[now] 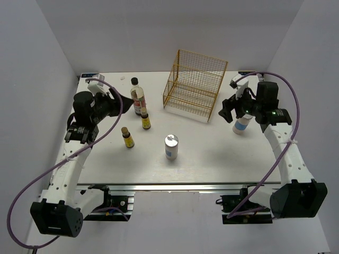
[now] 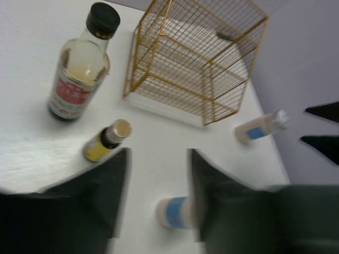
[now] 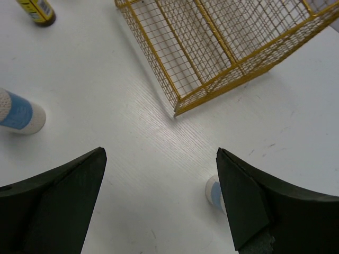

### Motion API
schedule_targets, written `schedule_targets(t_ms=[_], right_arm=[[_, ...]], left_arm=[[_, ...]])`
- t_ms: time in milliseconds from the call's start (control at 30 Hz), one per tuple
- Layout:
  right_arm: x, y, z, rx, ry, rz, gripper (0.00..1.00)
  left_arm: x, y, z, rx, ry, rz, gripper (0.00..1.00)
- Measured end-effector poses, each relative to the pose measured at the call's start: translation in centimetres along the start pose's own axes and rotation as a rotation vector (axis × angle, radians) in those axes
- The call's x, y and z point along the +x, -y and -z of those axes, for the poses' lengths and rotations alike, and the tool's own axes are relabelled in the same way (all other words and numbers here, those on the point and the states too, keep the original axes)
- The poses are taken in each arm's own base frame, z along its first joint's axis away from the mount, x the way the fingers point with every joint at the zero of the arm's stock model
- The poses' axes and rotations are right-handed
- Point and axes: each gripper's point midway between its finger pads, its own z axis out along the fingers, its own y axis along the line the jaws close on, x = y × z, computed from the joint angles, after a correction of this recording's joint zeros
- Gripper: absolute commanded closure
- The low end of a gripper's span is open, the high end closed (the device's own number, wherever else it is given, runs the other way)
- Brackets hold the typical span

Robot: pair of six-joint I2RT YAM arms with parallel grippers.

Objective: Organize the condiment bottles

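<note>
Rack of gold wire at one o'clock on table. Left gripper spread, nothing between. Right gripper spread wide, empty, white cylinder just beside it at three. Tall clear bottle at eleven. Second white cylinder near centre. Amber bottle at ten, second amber bottle at nine.

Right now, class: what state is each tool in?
Left tool: open, holding nothing.
Right tool: wide open, holding nothing.
</note>
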Motion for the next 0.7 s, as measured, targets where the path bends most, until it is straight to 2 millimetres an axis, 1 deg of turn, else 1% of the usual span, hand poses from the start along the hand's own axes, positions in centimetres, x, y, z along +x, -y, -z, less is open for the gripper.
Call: schedule_targets(t_ms=[33,100,133,167,200,267,300,333,400,433,500,600,700], right_arm=[[-0.1,-0.4,-0.4,-0.025,0.001,-0.002,0.12],[-0.3,-1.3,-1.2,-0.059,-0.003,0.002,0.22],[-0.6,-2.3,-1.8,-0.082,-0.005,0.017,0.35],[-0.9,-3.3,-2.3,-0.106,-0.004,0.033,0.41],[-1.4,-4.8,-2.9,-0.142,-0.001,0.047,0.46],[-2.6,-7.1,-3.8,-0.201,0.011,0.056,0.47],[-3.3,-7.9,-4.3,-0.220,0.017,0.052,0.41],[-4.0,-8.2,-4.7,-0.229,0.024,0.042,0.37],[-5.6,-8.2,-5.6,-0.228,0.047,0.018,0.26],[-6.5,-8.1,-6.1,-0.227,0.060,0.010,0.22],[-8.3,-8.0,-7.2,-0.228,0.084,-0.006,0.21],[-11.4,-8.5,-9.6,-0.258,0.135,-0.023,0.18],[-13.8,-9.9,-12.8,-0.302,0.175,-0.029,0.16]], left_arm=[[-0.1,-0.1,-0.3,-0.004,-0.005,-0.006,0.17],[0.0,-0.6,-0.9,-0.018,-0.023,-0.001,0.12],[0.2,-0.9,-1.3,-0.029,-0.037,0.003,0.08],[0.3,-1.3,-1.7,-0.041,-0.045,0.004,0.08],[0.3,-1.8,-2.0,-0.060,-0.051,0.001,0.08],[0.1,-2.6,-2.7,-0.095,-0.056,-0.011,0.08],[0.0,-2.9,-3.1,-0.111,-0.059,-0.019,0.08],[-0.4,-3.3,-3.5,-0.129,-0.055,-0.030,0.08],[-1.1,-3.8,-4.3,-0.157,-0.049,-0.048,0.08],[-1.4,-4.1,-4.6,-0.170,-0.045,-0.054,0.09],[-1.6,-4.7,-4.8,-0.195,-0.042,-0.063,0.09],[-1.2,-5.3,-4.1,-0.232,-0.049,-0.069,0.10],[-0.4,-5.5,-2.4,-0.264,-0.048,-0.071,0.09]])
